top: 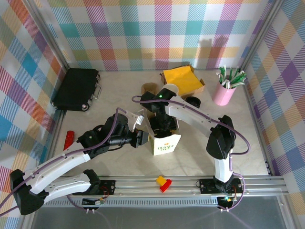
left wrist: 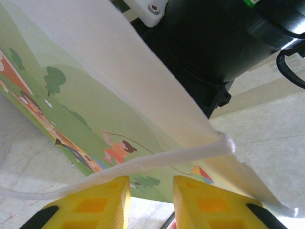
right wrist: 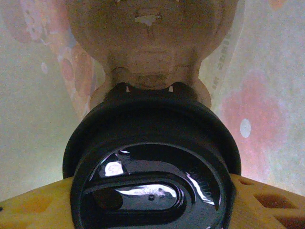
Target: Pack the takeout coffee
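The pale marbled surface [top: 119, 98] carries everything. Largest on it is a flat black case [top: 76, 88] at the far left, well apart from my work. In the middle stands the tall white paper bag with green print [top: 166, 143], upright with its mouth up so a cup can go in from above.

My left end effector [left wrist: 150, 202] is at the bag's rim, with the white cord handle lying across my yellow fingertips [left wrist: 109, 195]. I judge that I am there to steady the mouth, but I cannot tell whether I am pinching paper or only propping it.

Behind the bag sit an open cardboard box lined in yellow [top: 182, 78] and a pink cup of straws [top: 224, 91], neither in my way.

My right end effector [right wrist: 150, 212] is down inside the bag, clenched on the takeout coffee [right wrist: 152, 157], a yellow finger on either side of its round black plastic lid so it hangs level. The paper walls stand close around it, and I think that will be the tight part.

A loose black lid [top: 193, 101] and a small red-and-yellow block [top: 163, 182] lie outside the bag and are no hindrance.
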